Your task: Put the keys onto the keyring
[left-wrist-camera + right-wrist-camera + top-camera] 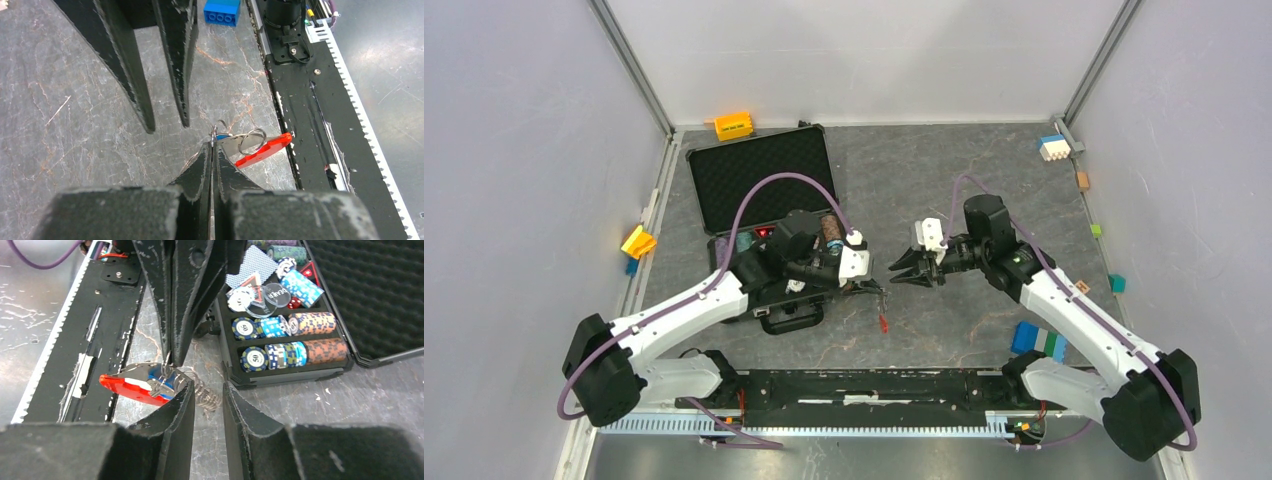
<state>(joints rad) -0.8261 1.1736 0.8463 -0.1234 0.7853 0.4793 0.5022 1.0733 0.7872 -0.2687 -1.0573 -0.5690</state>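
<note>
Holds the thin silvery metal keyring with flat red strip (pixel 265 150) clamped in the fully closed left gripper (pixel 212 147) over the grey marbled table (pixel 75 125), tiny blue-headed flat key (pixel 222 136) at the tips, and faces it with the right gripper (pixel 208 387) part-open, gripping nothing.

The bench (pixel 944 190) is a dark grey slab with a marbled, veiny look, pretty scuffed. Sitting on it left of centre is an open black case (pixel 764 170), foam-lined lid flat toward the back. Loose blocks are scattered round the edges: an orange one (pixel 733 125) just behind the case, a yellow one (pixel 638 241) at the left rim, a white-and-blue one (pixel 1053 147) back right, a small teal cube (pixel 1117 283) on the right side, and a blue-and-green stack (pixel 1038 341) near front right. A black mounting plate (pixel 864 385) runs along the near edge.
</note>
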